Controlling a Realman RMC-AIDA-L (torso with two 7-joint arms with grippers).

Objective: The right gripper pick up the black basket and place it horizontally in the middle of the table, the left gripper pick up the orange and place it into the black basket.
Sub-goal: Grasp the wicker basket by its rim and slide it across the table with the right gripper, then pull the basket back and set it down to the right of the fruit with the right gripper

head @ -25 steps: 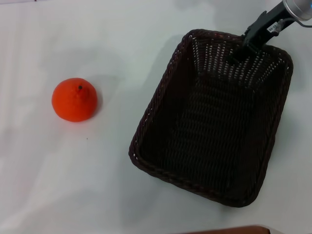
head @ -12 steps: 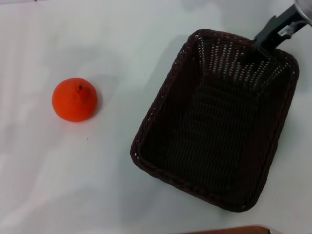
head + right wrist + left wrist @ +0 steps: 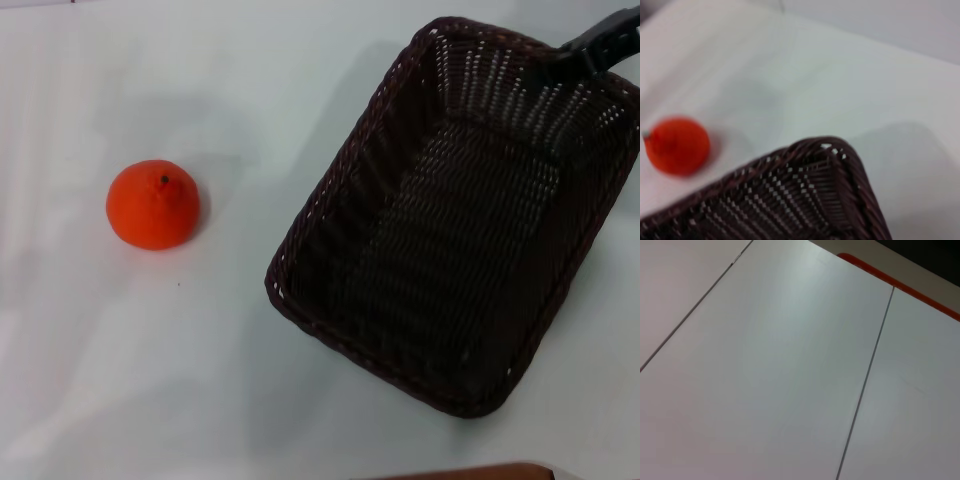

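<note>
The black basket (image 3: 335,180) lies on the white table (image 3: 150,380) at the right, long axis slanting away to the right. My right gripper (image 3: 588,50) shows at the top right edge, black fingers closed over the basket's far rim. The orange (image 3: 153,204) sits on the table at the left, well apart from the basket. In the right wrist view a basket corner (image 3: 840,165) fills the lower part, with the orange (image 3: 676,145) beyond it. My left gripper is out of view.
A brown edge (image 3: 470,472) shows at the bottom of the head view. The left wrist view shows only white panels with a thin seam (image 3: 865,380) and an orange-red strip (image 3: 900,285) at their border.
My right gripper has moved right and farther away with the basket's far rim. The basket's far end swung right with it. The orange has not moved.
</note>
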